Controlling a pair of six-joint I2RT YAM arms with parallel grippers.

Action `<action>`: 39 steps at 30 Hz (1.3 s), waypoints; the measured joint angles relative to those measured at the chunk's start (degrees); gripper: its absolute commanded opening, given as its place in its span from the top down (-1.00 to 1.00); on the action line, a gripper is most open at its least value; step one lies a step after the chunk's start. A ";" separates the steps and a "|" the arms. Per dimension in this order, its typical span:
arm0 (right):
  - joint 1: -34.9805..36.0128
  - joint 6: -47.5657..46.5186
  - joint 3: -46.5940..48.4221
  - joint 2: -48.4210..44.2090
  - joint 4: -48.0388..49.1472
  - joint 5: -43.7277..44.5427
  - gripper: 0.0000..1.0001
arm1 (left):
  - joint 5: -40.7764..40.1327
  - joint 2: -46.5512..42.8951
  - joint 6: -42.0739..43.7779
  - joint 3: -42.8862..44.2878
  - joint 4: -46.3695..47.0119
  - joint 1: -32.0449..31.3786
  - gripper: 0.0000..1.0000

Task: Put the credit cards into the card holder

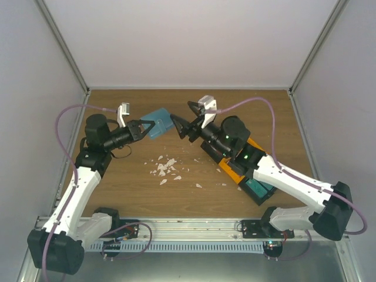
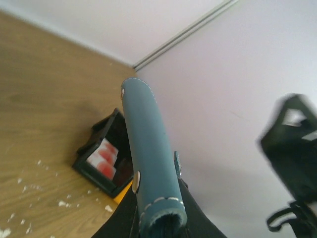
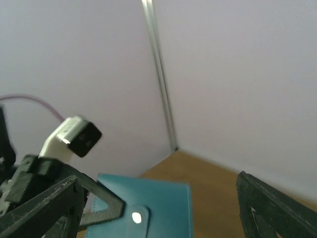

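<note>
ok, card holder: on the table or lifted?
Lifted. The left gripper is shut on the card holder, holding it clear of the table; the right gripper stands open beside it.

The stitched teal-blue card holder (image 1: 158,124) juts forward, clamped in the left tool (image 1: 145,127), while white-and-red credit cards (image 2: 103,158) lie flat in a black bin (image 2: 91,146) beyond it.

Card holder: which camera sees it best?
The top external view: nearly the whole card holder shows, pinched by the left end effector. The left wrist view sees only its thin edge, close up. The right wrist view shows its flat face, cut off at the bottom.
</note>
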 measured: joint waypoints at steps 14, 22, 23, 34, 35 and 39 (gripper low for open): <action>-5.05 59.34 -5.55 9.40 15.02 -21.18 0.05 | 7.04 -3.19 -10.86 -0.28 16.87 -0.11 1.00; -4.98 66.53 -8.20 9.68 30.14 -22.93 0.74 | 9.42 -4.46 -13.81 0.07 19.34 -0.31 0.89; -4.98 66.60 -8.41 9.70 30.77 -22.97 0.83 | 9.92 -4.59 -14.27 0.07 19.93 -0.48 0.86; -9.86 61.33 -9.60 8.11 31.58 -32.06 0.99 | 13.27 -5.97 -6.88 3.04 11.50 -1.44 -0.34; -11.15 59.34 -9.11 7.80 30.01 -35.15 0.99 | 13.92 -5.92 -5.14 4.00 9.20 -1.44 -0.42; -14.43 49.96 -6.21 5.75 21.20 -45.88 0.97 | 17.07 -4.79 2.75 7.91 1.11 -1.44 -0.55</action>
